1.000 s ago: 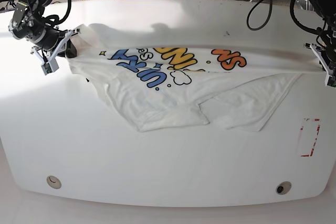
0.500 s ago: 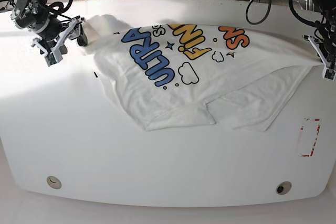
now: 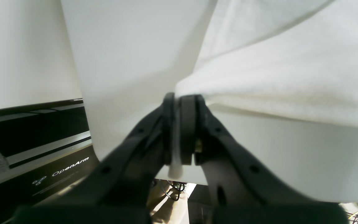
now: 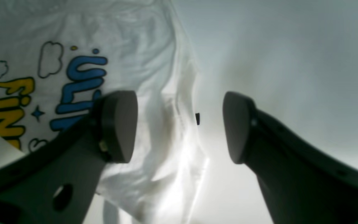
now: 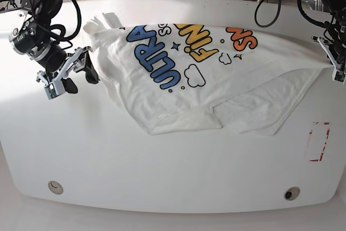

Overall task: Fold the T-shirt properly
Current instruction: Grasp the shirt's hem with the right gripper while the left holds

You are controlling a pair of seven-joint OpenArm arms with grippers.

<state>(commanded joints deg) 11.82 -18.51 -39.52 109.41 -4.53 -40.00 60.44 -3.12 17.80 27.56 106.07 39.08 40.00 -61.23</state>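
T-shirt [image 5: 205,85] lies print-up and rumpled across the far half of the table [image 5: 173,171], lettering sideways to the base camera, sleeves bunched toward the near side. It looks like the spreading step, ahead of any fold.

Left gripper [image 5: 334,63], at the table's right edge in the base view, is clamped tight on a corner of cloth. Right gripper [image 5: 67,77] hangs over bare table just beside the shirt's other edge, jaws wide apart and holding nothing.

Next, the right one probably needs to take the loose edge beside it and draw it outward against the left's hold, so the body flattens.

Only the left wrist view shows fabric pinched between the pads [image 3: 186,130]. The right wrist view shows wrinkled cloth beneath the spread jaws, though whether a pad brushes it I cannot tell.
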